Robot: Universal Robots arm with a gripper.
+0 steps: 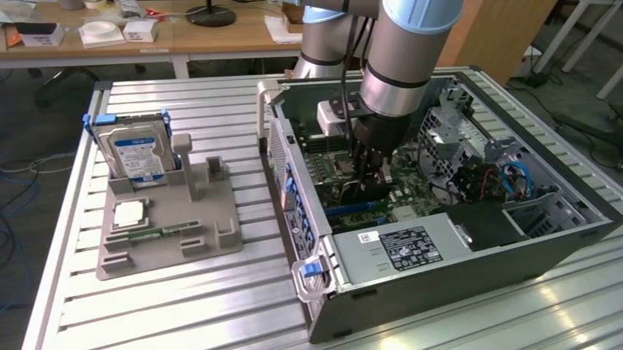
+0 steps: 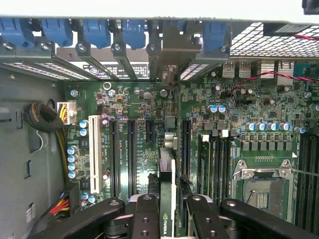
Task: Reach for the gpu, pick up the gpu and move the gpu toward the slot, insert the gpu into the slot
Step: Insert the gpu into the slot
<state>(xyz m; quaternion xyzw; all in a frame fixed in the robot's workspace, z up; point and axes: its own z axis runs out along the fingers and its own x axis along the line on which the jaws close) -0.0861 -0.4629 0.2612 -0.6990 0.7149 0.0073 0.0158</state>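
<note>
Got the gripper (image 2: 167,211) clamped on the gpu (image 2: 167,169), card edge-on, long axis running along the slot (image 2: 168,144) below it, looks lined up, I think.

Green motherboard (image 2: 149,114), blue latches (image 2: 94,30), black end effector (image 2: 167,209).

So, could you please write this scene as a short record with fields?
tool: tool inside the open computer case, over the motherboard
held item: gpu, on edge between the tool's fingers
gpu position: above the expansion slots, bracket end toward the rear slot covers
outside the case: hard drive standing in the grey holder
</note>
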